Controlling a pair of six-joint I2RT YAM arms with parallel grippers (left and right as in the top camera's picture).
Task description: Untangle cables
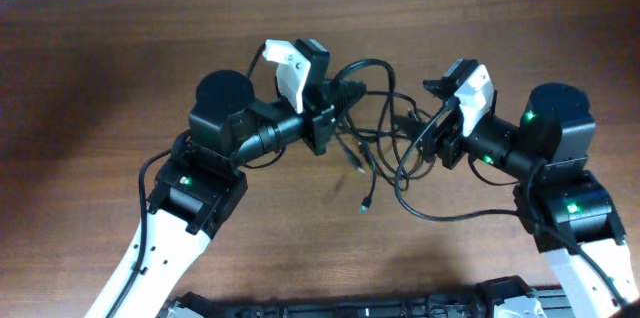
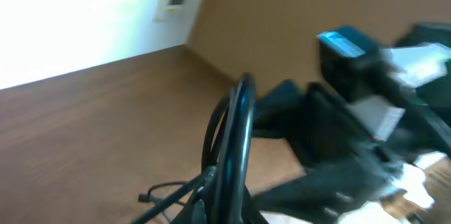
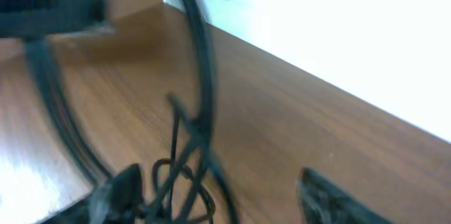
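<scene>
Cables [image 2: 236,132] tangle over table [image 1: 100,108] between left hand [image 1: 343,100], clamped on them, and spread-fingered right hand [image 1: 425,134].

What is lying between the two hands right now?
The tangled black cables fill the gap between the left hand and the right hand. The overhead view shows it best.

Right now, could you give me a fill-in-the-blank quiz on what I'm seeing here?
The cables are ___ in colour. They bunch between the left gripper and the ___ gripper. The table beneath them is ___ in colour. Missing words: black; right; brown.
</scene>
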